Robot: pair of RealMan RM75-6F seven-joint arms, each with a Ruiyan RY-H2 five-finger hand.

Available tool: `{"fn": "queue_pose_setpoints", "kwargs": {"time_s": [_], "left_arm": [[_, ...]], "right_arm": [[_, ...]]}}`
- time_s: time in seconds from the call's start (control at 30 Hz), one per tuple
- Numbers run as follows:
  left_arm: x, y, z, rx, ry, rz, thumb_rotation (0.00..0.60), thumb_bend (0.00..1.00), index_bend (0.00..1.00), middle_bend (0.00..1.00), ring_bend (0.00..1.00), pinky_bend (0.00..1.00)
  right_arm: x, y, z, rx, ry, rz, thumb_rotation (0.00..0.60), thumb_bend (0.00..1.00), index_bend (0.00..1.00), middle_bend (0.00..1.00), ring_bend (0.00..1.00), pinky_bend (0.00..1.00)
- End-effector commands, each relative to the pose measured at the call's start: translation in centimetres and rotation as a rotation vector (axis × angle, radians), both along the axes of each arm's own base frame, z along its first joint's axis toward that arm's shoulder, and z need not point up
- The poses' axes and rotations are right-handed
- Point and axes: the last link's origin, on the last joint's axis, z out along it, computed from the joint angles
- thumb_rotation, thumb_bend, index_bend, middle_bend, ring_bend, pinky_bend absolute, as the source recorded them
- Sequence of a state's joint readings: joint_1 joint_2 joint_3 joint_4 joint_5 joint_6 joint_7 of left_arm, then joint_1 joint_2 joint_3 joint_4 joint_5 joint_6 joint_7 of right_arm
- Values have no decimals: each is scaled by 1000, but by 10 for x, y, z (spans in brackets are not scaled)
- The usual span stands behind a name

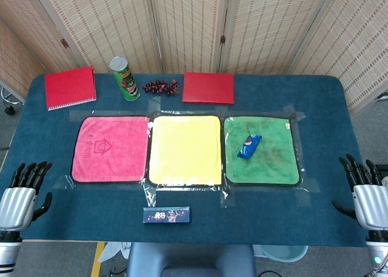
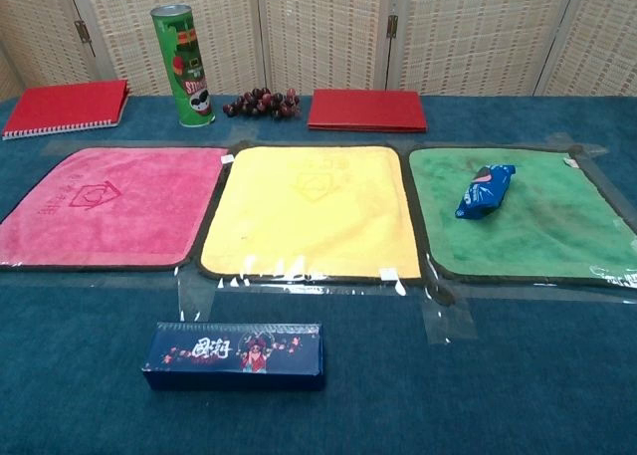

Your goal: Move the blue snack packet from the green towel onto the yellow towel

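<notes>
**Hands idle at the table edge, packet not yet touched**

Both hands hold nothing: the right hand [image 1: 365, 195] sits at the near right corner with fingers apart, and the left hand [image 1: 23, 192] rests at the near left corner the same way. Neither shows in the chest view.

The blue snack packet [image 1: 249, 146] lies tilted on the green towel [image 1: 276, 165], toward its left half, near the yellow towel [image 1: 185, 150].

Likely trouble: the packet looks slick and puffy, so a squeeze could squirt it sideways or crush it. Fingers could also snag the green towel and lift it from its tape. A low carry might drag the packet across the dark seam between towels.

Count: three towels including a pink towel [image 1: 109, 148], one packet, two red notebooks [image 1: 70, 87], one green can [image 1: 124, 77], one grape bunch [image 1: 161, 86], one dark blue box [image 1: 166, 214].
</notes>
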State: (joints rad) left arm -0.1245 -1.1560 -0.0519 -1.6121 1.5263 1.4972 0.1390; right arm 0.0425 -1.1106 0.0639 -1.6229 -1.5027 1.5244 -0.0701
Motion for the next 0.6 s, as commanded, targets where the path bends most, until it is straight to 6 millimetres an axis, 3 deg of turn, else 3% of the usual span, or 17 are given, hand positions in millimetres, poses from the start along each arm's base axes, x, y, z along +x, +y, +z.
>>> {"fn": "queue_pose_setpoints", "kwargs": {"time_s": [0.03, 0.6], "left_arm": [[0, 0, 0, -3, 1, 7, 600, 516, 129, 136, 120, 44], [2, -1, 0, 5, -8, 4, 600, 516, 131, 136, 119, 44]], "right_arm": [[0, 0, 1, -2, 0, 1, 600, 125, 27, 60, 133, 0], [1, -9, -3, 8, 8, 21, 600, 125, 27, 60, 134, 0]]}}
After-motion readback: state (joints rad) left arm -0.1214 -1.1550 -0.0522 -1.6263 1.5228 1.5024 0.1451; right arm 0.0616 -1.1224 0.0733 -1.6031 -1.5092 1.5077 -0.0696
